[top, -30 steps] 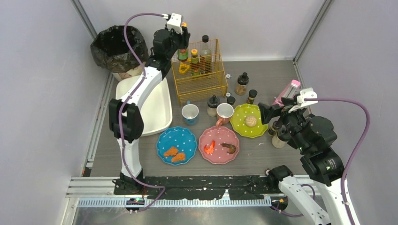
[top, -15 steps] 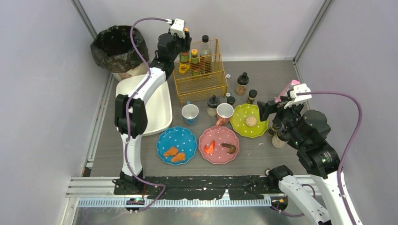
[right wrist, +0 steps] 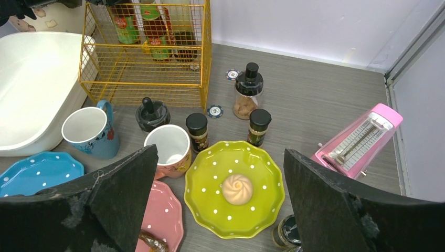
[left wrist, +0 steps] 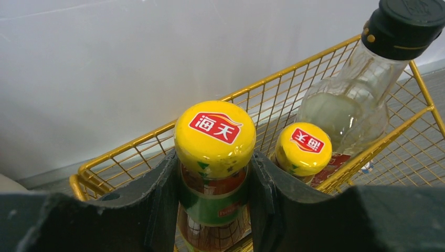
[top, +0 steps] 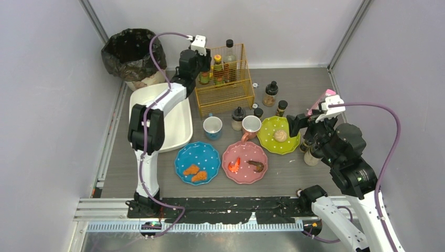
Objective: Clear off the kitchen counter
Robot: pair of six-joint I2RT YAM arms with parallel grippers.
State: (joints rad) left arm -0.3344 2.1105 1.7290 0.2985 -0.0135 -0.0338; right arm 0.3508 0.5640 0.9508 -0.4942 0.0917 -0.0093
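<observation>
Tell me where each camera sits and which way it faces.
Top: above and behind the robot, looking down on the counter; left arm and right arm show.
Left wrist: on the left arm, facing the back wall; left claw clasps a bottle in the basket.
Right wrist: on the right arm, looking down and forward at the green plate; right claw is open.
Shared: basket, all three.

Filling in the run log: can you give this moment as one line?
left gripper: shut on yellow-capped bottle at wire basket | right gripper: open, empty, over green plate | kitchen counter: not yet cleared
</observation>
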